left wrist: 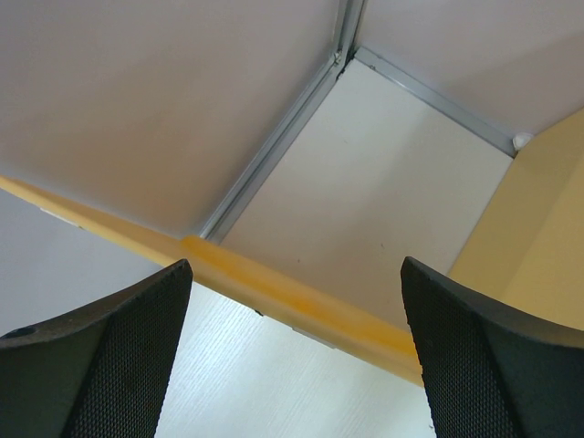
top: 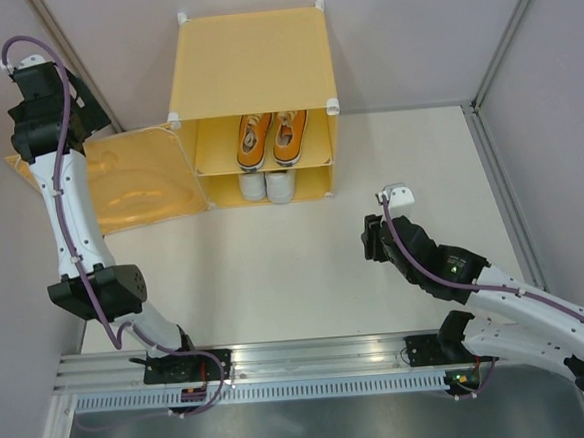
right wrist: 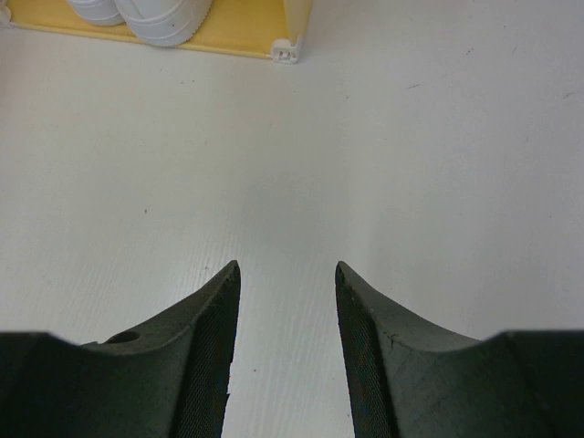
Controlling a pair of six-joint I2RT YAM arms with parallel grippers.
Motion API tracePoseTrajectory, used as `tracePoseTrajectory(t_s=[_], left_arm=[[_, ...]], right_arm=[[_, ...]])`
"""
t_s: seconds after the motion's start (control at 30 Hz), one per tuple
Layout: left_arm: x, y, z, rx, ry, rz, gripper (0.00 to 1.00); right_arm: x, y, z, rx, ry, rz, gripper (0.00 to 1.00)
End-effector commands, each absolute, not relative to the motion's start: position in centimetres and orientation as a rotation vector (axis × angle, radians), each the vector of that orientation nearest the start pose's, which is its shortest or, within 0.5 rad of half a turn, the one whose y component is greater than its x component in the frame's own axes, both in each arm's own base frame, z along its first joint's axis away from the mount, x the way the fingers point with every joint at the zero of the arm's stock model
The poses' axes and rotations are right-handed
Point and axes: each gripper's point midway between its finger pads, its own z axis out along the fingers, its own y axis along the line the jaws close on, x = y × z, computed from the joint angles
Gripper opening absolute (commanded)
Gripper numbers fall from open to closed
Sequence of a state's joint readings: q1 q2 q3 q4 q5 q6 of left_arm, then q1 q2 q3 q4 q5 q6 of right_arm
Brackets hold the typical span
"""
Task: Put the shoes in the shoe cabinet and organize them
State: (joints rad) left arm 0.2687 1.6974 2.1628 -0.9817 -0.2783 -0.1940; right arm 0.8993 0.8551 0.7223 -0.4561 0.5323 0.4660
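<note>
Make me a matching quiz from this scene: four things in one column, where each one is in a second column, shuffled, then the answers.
Column one:
1. orange shoes
2. white shoes
3. door
4. right end effector

Column two:
A. lower compartment
B. over bare table
C. swung open, left of cabinet
D. upper shelf

Pairs: 1-D, 2-A, 3-C, 4-B
</note>
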Motion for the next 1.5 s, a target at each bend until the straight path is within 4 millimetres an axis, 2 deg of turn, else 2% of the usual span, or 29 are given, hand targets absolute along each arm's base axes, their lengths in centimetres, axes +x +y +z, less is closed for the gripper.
tracePoseTrajectory(t_s=[0.0,0.4,0.77,0.97,1.23,1.47], left_arm=[[40.2,14.7,39.1,-0.636,1.985,0.292,0.97],[38.0,13.5,36.4,-0.64,2.077,0.262,0.96],[34.5,11.2,36.3,-0.596,2.098,0.184,0.96],[33.0,9.7,34.1,-0.579,2.156,0.125,0.96],[29.5,7.3,35.2,-0.531,2.108,0.033,0.95],[27.8,5.3,34.1,-0.493,2.122,-0.058,0.95]], right_arm=[[23.0,17.1,19.2,-0.144,2.037,0.29,0.51],[22.7,17.2,18.8,-0.142,2.046,0.308,0.51],[22.6,17.3,19.3,-0.136,2.029,0.338,0.51],[22.3,17.3,19.3,-0.128,2.027,0.356,0.51],[22.6,17.1,18.9,-0.121,2.032,0.344,0.52],[22.6,17.1,18.6,-0.118,2.041,0.35,0.51]])
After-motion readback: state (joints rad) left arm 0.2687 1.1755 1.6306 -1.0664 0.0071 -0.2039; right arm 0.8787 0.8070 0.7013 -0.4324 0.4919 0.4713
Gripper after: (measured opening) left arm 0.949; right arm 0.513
